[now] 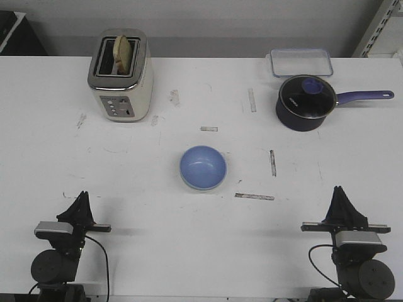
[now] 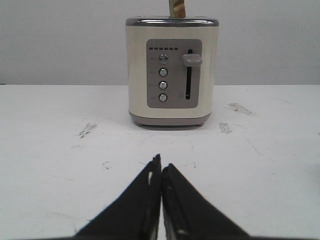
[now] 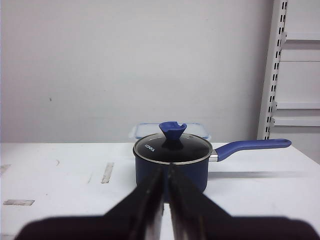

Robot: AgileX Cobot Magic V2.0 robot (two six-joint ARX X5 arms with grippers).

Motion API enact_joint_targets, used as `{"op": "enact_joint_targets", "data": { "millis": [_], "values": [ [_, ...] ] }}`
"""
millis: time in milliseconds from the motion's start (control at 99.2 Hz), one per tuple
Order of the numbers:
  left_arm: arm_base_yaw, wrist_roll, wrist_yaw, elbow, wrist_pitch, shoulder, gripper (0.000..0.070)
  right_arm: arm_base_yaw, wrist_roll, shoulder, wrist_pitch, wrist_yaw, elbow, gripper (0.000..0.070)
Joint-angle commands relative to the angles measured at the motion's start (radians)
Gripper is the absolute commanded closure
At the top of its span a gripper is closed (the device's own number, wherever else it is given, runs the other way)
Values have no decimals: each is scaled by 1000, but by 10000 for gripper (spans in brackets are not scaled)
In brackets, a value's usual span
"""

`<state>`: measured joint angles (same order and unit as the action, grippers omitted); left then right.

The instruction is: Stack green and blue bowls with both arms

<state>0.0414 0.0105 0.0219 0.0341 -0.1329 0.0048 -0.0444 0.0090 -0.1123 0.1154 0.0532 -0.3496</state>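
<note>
The blue bowl (image 1: 203, 166) sits upright at the middle of the table, in the front view only. A thin pale green edge (image 1: 200, 188) shows under its near rim, so the green bowl appears to lie nested beneath it, mostly hidden. My left gripper (image 1: 82, 195) hovers near the table's front left edge, shut and empty, well apart from the bowls. Over at the front right my right gripper (image 1: 339, 189) is likewise shut and empty. In the left wrist view the left gripper (image 2: 161, 163) points at the toaster. The right gripper (image 3: 166, 170) points at the saucepan in its wrist view.
A cream toaster (image 1: 121, 77) with bread in it stands at the back left. A dark blue saucepan (image 1: 305, 102) with a glass lid and long handle is at the back right, with a clear plastic container (image 1: 301, 62) behind it. Tape strips mark the table (image 1: 157, 239).
</note>
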Motion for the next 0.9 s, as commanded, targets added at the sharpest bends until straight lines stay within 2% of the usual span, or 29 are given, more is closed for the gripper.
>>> {"op": "enact_joint_targets", "data": {
  "millis": [0,887],
  "values": [
    [-2,-9,9,-21,5,-2,697,1,17,2,-10,0,-7,693],
    [-2,-9,8,-21,13,-2,697,1,17,2,-10,0,-7,693]
  ]
}}
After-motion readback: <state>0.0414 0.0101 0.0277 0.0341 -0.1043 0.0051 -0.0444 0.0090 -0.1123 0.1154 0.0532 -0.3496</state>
